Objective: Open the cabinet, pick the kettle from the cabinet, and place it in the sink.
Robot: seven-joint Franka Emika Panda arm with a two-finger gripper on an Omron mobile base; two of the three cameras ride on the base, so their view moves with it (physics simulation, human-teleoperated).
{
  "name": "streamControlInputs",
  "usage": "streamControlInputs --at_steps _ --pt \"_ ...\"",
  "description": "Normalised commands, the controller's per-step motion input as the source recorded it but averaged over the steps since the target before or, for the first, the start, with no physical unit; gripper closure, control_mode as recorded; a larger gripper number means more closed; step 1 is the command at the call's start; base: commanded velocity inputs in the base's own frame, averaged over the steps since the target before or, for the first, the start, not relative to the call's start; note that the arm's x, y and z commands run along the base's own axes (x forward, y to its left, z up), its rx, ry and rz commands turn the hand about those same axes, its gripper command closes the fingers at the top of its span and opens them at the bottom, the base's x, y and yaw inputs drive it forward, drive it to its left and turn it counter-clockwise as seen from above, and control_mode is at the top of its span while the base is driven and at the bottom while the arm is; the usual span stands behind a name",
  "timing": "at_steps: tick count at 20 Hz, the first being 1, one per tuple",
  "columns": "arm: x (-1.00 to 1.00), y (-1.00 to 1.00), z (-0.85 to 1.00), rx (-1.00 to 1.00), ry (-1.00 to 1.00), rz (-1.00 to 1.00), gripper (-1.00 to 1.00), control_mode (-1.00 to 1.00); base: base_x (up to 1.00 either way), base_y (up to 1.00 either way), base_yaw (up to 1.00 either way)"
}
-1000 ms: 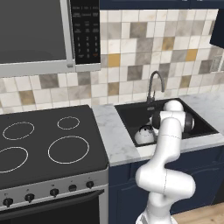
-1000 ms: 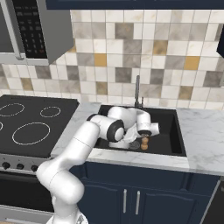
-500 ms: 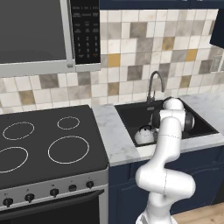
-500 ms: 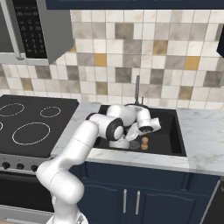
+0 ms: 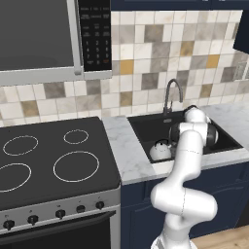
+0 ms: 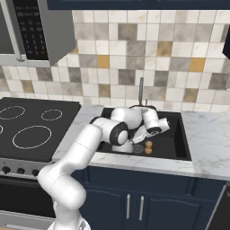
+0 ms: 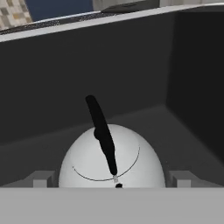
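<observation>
Compared with one second earlier: arm's wrist raised slightly above the sink (image 5: 228, 141), elbow and base unchanged; stovetop (image 5: 48, 160), microwave (image 5: 53, 39) and tiled wall in the same places, so no drive of the base. Kettle (image 5: 160, 151) unmoved on the basin floor throughout.

Kettle: small squat dome, silver-white, smooth, with a thin black arched handle running over the crown from about 11 o'clock down to 6 o'clock in the hand view (image 7: 111, 157), and a fine dark seam line circling the lid. Upright, resting in the black basin close to the front-left wall, at roughly 7 o'clock from the dark gooseneck faucet (image 5: 171, 95) in the left base view. In the right base view, mostly hidden behind the arm's forearm.

Gripper (image 7: 111, 180): up and to the right of the kettle, tilted towards it, fingers spread wide, one pale pad at each lower side of the dome, at 8 and 4 o'clock, neither visibly touching it. Nothing held.

Small brown round item (image 6: 148, 147) on the basin floor beside the round drain (image 6: 137, 148).
</observation>
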Motion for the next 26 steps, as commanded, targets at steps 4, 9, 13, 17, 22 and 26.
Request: streamControlInputs --at_steps 4,9,13,17,22,26 --pt "-0.11 -0.27 0.15 0.00 0.00 0.00 -1.00 -1.00 0.00 0.00 0.00" --pt "-0.19 -0.22 0.17 0.00 0.00 0.00 -1.00 -1.00 0.00 0.00 0.00" --pt "-0.22 -0.10 0.24 0.00 0.00 -0.01 -1.00 -1.00 0.00 0.00 0.00" --pt "-0.23 -0.04 0.31 0.00 0.00 -0.03 -1.00 -1.00 0.00 0.00 0.00" --pt "-0.26 0.00 0.33 0.00 0.00 -0.06 -1.00 -1.00 0.00 0.00 0.00" --pt "-0.28 0.00 0.31 -0.04 0.00 -0.13 -1.00 -1.00 0.00 0.00 0.00"
